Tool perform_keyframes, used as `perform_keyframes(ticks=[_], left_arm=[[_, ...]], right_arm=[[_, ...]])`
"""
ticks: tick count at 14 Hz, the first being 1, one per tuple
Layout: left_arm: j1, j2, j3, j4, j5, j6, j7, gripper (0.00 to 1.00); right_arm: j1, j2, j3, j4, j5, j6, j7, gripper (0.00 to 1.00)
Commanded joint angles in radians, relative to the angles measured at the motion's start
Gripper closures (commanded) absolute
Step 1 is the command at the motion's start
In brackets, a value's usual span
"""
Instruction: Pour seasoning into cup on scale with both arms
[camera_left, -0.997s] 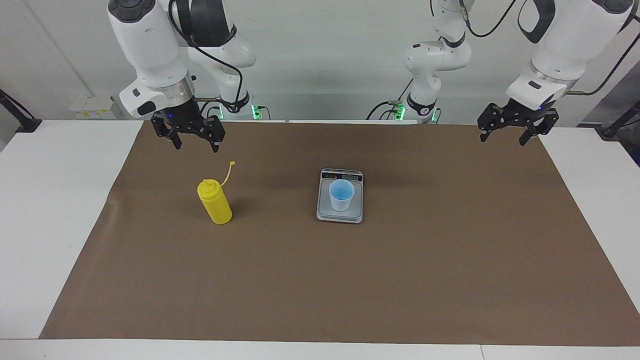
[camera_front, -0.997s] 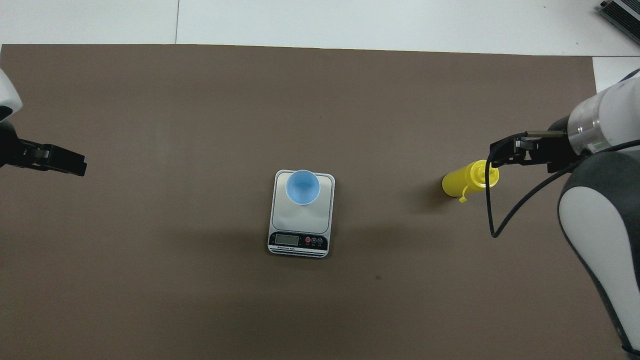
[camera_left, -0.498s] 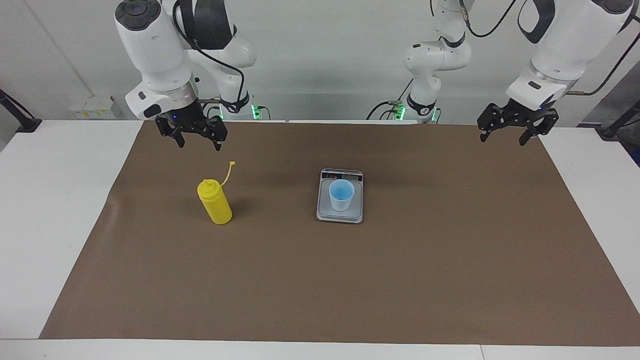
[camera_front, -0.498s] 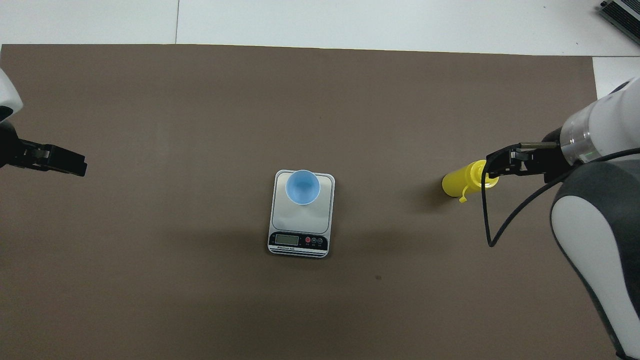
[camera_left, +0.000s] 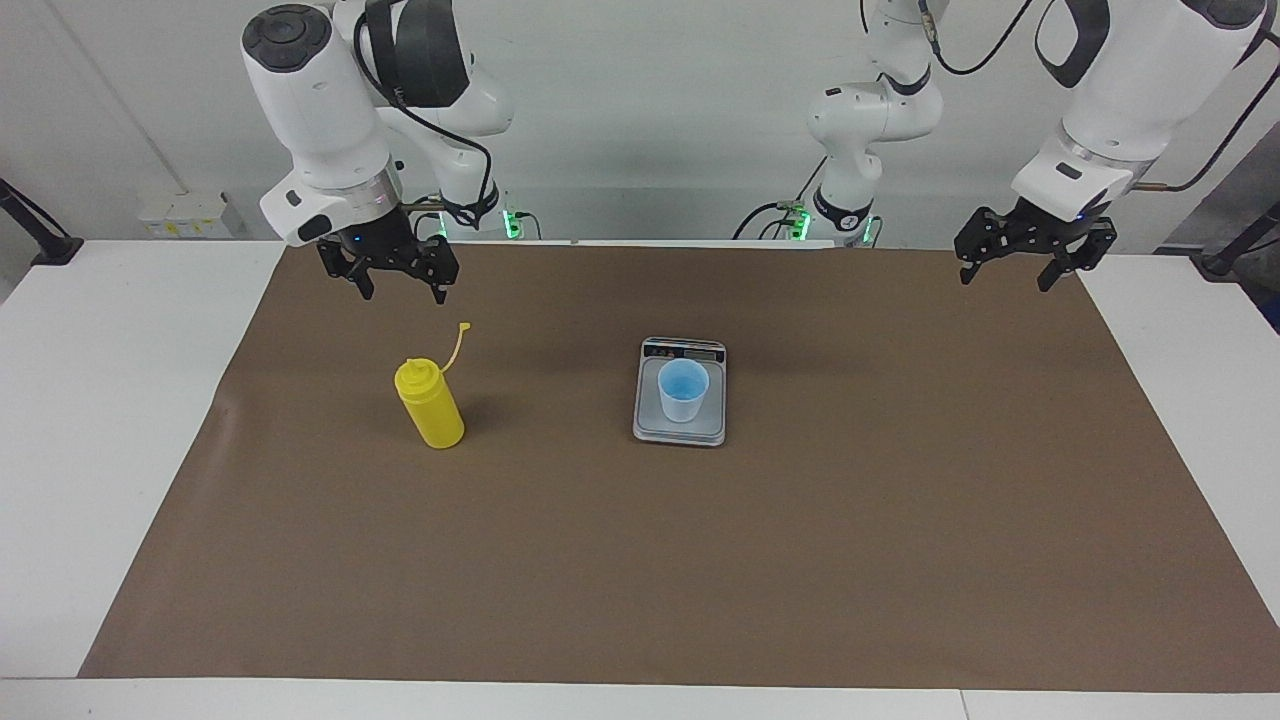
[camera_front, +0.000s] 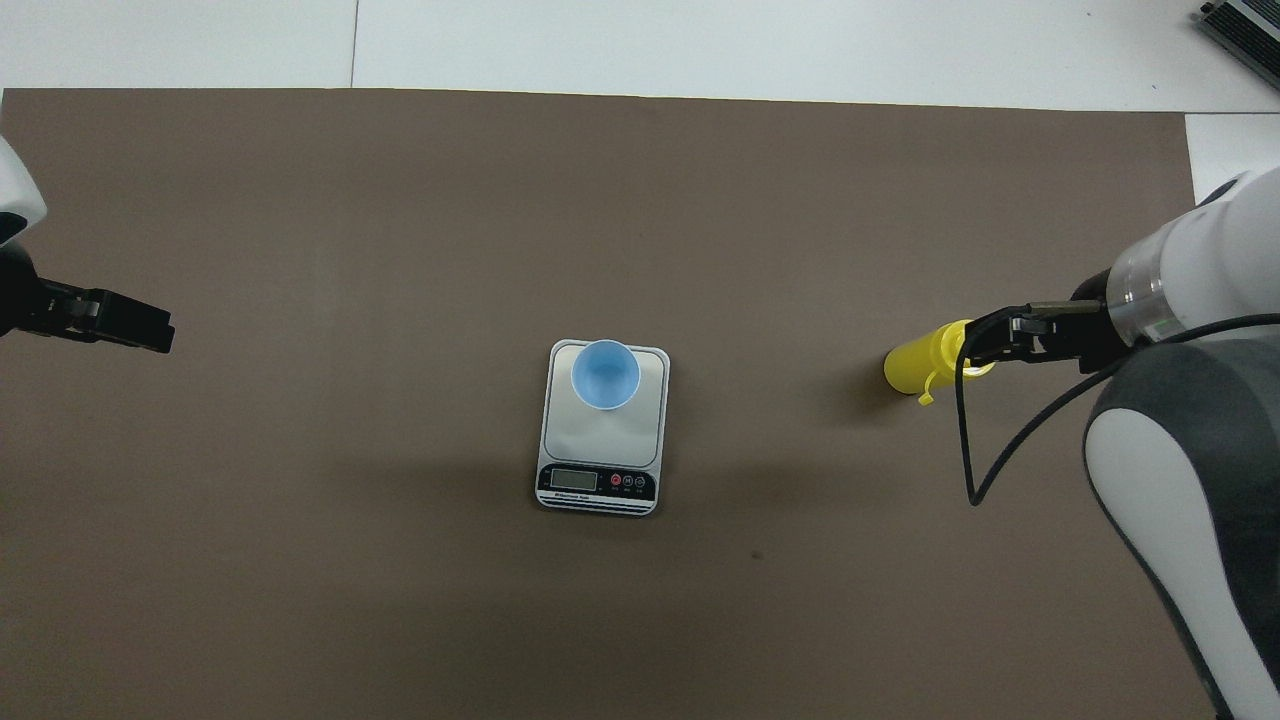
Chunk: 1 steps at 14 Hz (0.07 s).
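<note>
The yellow seasoning bottle (camera_left: 430, 405) (camera_front: 920, 368) stands upright on the brown mat toward the right arm's end, its tethered cap hanging open. The light blue cup (camera_left: 683, 390) (camera_front: 605, 374) sits on the grey scale (camera_left: 680, 432) (camera_front: 600, 440) at the mat's middle, with the display strip on the robots' side. My right gripper (camera_left: 402, 294) (camera_front: 985, 345) hangs open in the air above the bottle's top, clear of it. Over the mat's corner at the left arm's end, my left gripper (camera_left: 1003, 283) (camera_front: 150, 332) waits open and holds nothing.
A brown mat (camera_left: 700, 560) covers most of the white table (camera_left: 100, 420). A black cable (camera_front: 965, 440) loops down from the right arm's wrist beside the bottle. Bare mat lies between the bottle and the scale.
The right arm has sunk a little and carried its gripper a little toward the table's middle, closer over the bottle's top. The left arm, bottle, cup and scale have not moved.
</note>
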Motion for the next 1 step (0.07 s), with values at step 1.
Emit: perform_keyframes(ticks=[1], left_arm=[[-0.001,-0.023,-0.001,-0.033,0.004,0.024,0.001,0.00]], right_arm=[[-0.014,-0.030,0.006,-0.033,0.016,0.017,-0.017,0.00]])
